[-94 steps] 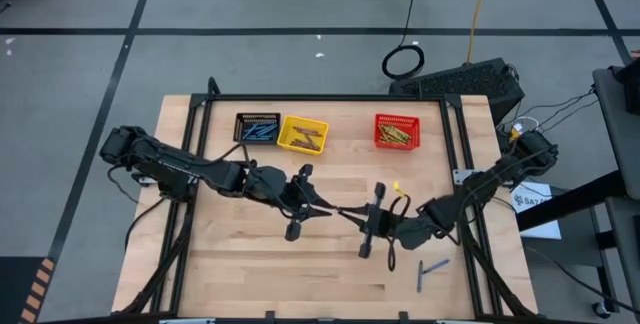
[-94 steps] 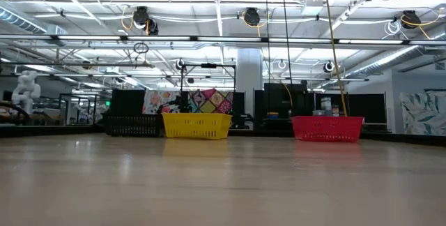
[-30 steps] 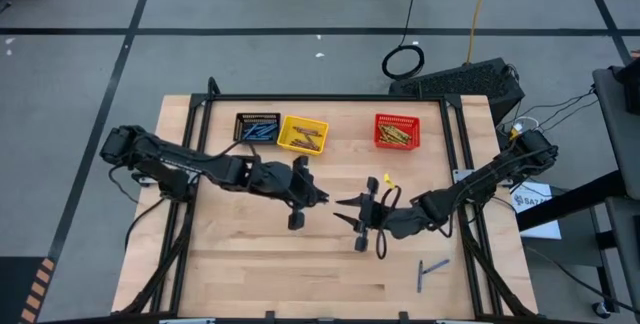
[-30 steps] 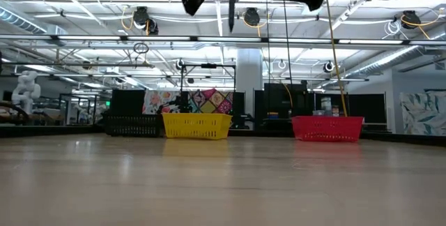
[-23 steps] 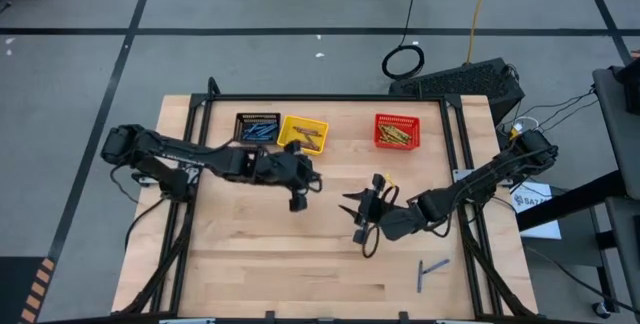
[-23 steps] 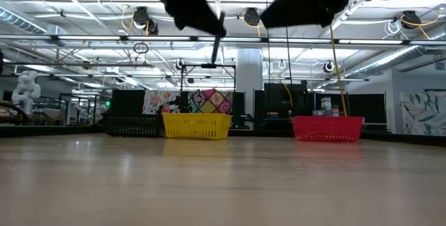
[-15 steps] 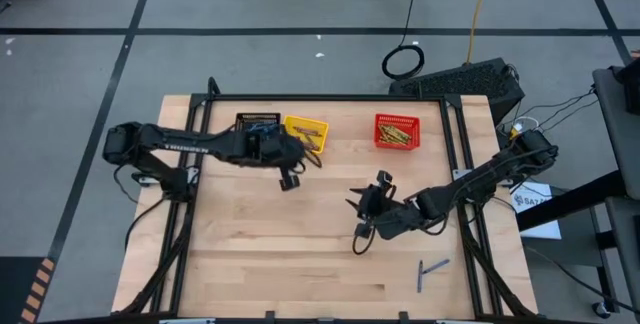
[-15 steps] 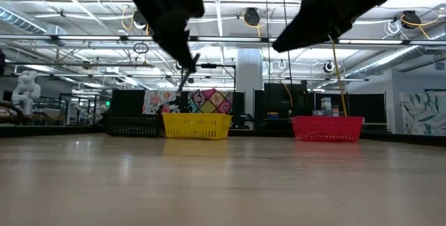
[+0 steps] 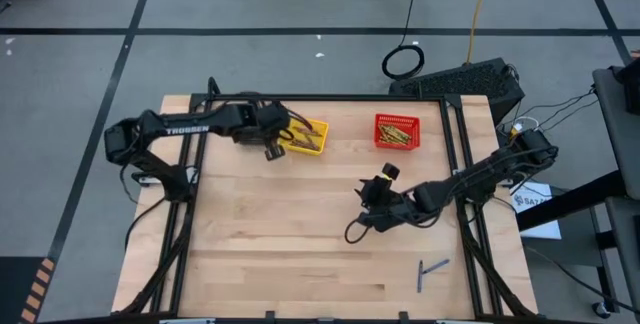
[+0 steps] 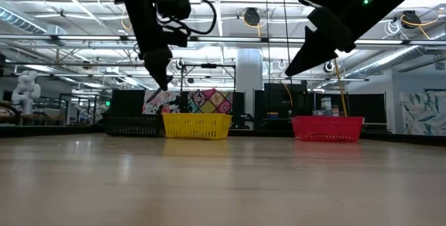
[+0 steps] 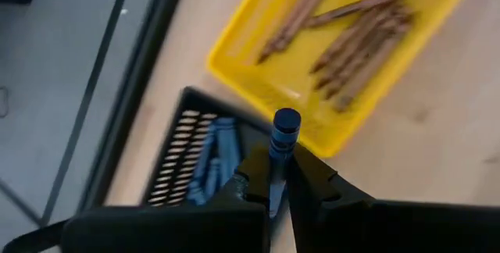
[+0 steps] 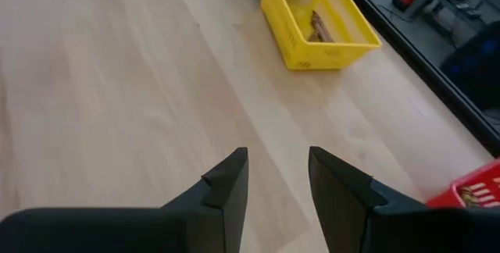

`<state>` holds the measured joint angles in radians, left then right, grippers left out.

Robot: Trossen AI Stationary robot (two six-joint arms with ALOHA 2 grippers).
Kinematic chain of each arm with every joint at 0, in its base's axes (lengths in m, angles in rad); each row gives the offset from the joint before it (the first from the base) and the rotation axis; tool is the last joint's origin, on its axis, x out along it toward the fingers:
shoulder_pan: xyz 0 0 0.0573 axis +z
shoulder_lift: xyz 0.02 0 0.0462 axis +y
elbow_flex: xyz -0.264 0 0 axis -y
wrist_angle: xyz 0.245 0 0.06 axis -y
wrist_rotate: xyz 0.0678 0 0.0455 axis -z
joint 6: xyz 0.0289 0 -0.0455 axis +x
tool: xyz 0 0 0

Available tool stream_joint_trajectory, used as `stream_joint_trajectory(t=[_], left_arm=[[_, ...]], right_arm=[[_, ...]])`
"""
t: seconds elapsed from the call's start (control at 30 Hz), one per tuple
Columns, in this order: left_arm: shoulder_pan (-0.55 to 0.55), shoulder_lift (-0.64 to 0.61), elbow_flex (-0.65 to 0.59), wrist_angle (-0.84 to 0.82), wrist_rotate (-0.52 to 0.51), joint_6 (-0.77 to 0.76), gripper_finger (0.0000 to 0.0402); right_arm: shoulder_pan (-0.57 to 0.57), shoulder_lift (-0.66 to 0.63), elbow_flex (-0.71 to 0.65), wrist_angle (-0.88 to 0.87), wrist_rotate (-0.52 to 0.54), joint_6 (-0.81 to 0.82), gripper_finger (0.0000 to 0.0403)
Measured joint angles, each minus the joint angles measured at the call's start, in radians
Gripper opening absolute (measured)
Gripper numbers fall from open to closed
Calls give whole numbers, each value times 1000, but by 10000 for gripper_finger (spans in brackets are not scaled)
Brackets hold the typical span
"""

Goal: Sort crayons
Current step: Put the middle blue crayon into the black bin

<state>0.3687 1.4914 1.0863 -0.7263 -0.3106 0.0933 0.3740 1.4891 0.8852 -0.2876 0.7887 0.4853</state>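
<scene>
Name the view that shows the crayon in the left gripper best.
Left wrist view: the blue crayon stands pinched in the left gripper, above the black basket. In the high view the arm hides it; the low view shows only the dark gripper; the right wrist view misses it.

Blue crayon (image 11: pixel 283 140) upright in left claw (image 11: pixel 275 176), above baskets.

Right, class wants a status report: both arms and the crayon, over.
Left gripper shut on blue crayon, above black basket and yellow basket. Right gripper open, empty, mid-table. Nothing in the way.

Black basket (image 11: pixel 187 147), yellow basket (image 9: pixel 306 134), red basket (image 9: pixel 397 131) — wooden table (image 9: pixel 300 244).
</scene>
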Motion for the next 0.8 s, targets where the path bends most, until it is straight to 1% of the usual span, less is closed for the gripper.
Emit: stream_joint_trajectory(t=[0.17,0.3,0.43,0.63,0.73,0.8], left_arm=[[87,0,0,-8,-13,72,14],[149,0,0,-62,-13,140,14],[196,0,0,-100,-13,150,14],[225,0,0,-139,-7,187,14],[227,0,0,-139,24,202,16],[227,0,0,-139,36,203,25]], right_arm=[[-15,0,0,-44,-3,-1,121],[-25,0,0,-84,-3,1,121],[-38,0,0,-101,-3,1,121],[-61,0,0,-100,-4,20,121],[-68,0,0,-100,-4,31,121],[-70,0,0,-100,-4,31,121]])
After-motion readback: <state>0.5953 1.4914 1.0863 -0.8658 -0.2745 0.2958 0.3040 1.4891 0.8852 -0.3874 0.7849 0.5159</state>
